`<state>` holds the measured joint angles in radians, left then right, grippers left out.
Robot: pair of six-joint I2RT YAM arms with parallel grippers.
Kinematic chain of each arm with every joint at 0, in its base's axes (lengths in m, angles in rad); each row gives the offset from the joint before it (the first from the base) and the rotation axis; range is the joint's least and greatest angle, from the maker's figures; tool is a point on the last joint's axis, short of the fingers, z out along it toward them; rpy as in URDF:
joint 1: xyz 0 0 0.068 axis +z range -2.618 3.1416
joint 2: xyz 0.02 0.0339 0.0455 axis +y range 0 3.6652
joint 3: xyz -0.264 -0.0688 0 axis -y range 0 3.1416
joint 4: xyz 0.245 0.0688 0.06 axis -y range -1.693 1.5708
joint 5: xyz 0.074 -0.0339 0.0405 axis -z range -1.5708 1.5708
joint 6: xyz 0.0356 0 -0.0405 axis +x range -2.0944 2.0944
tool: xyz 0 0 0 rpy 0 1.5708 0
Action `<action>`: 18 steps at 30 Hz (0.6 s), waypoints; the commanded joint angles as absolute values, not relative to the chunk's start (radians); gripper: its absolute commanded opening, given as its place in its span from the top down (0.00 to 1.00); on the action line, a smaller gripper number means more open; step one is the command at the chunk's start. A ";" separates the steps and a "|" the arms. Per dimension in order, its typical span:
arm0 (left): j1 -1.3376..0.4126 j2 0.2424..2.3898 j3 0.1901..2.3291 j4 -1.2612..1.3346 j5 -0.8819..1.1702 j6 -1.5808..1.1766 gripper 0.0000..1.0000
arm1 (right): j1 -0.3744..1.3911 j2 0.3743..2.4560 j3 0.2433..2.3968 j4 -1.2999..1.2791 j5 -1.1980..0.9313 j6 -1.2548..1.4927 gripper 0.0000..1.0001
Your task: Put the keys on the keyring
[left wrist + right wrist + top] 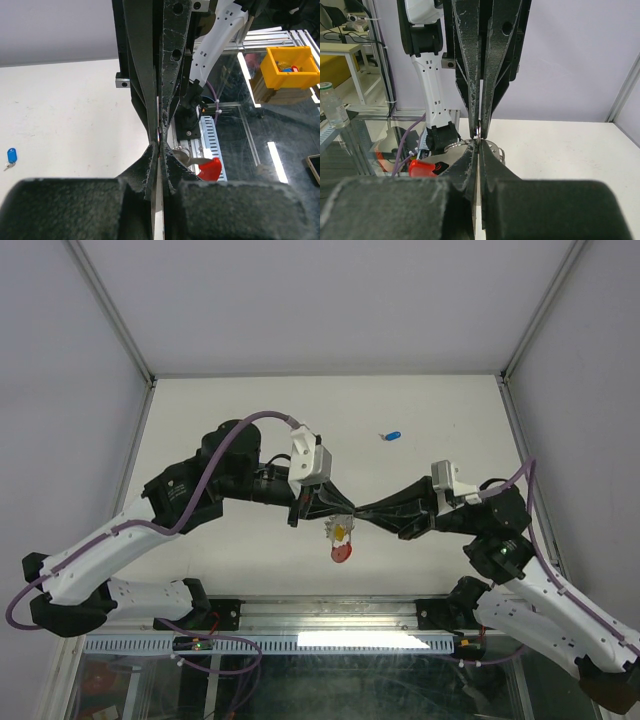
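Note:
My left gripper point(344, 509) and right gripper point(364, 513) meet tip to tip above the table's near middle, both shut on the thin silvery keyring point(458, 143). A yellow key point(341, 532) and a red key point(342, 553) hang just below the tips. In the left wrist view my left gripper point(159, 146) is shut, with the keyring point(179, 148) and red key point(209, 169) to its right. In the right wrist view my right gripper point(478, 141) is shut, the red key point(423, 168) hanging at the left. A blue key point(391, 436) lies alone on the far table.
The white table point(220, 420) is walled by grey panels and metal posts point(112, 310). A metal rail point(330, 615) runs along the near edge between the arm bases. A yellow bin point(292, 67) sits off the table beyond that edge.

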<state>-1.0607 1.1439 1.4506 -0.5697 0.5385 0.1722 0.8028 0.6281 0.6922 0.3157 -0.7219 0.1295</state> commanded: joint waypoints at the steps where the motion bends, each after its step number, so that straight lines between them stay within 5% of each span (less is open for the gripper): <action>1: -1.065 1.153 1.493 -0.536 0.564 0.186 1.00 | 0.810 0.606 0.756 0.287 -0.721 0.120 1.00; 2: -1.066 1.155 1.492 -0.537 0.565 0.186 1.00 | 0.810 0.603 0.756 0.281 -0.721 0.120 1.00; 4: -1.066 1.156 1.493 -0.537 0.570 0.185 1.00 | 0.810 0.596 0.756 0.275 -0.694 0.033 0.79; 8: -1.065 1.160 1.495 -0.540 0.573 0.186 1.00 | 0.810 0.589 0.758 0.275 -0.690 0.031 0.72; 18: -1.066 1.155 1.479 -0.545 0.546 0.175 1.00 | 0.810 0.565 0.766 0.161 -0.608 -0.015 0.78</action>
<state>-1.0607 1.1694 1.4521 -0.5762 0.5518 0.1726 0.8040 0.5907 0.7143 0.2321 -0.6895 0.0311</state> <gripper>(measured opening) 0.001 0.226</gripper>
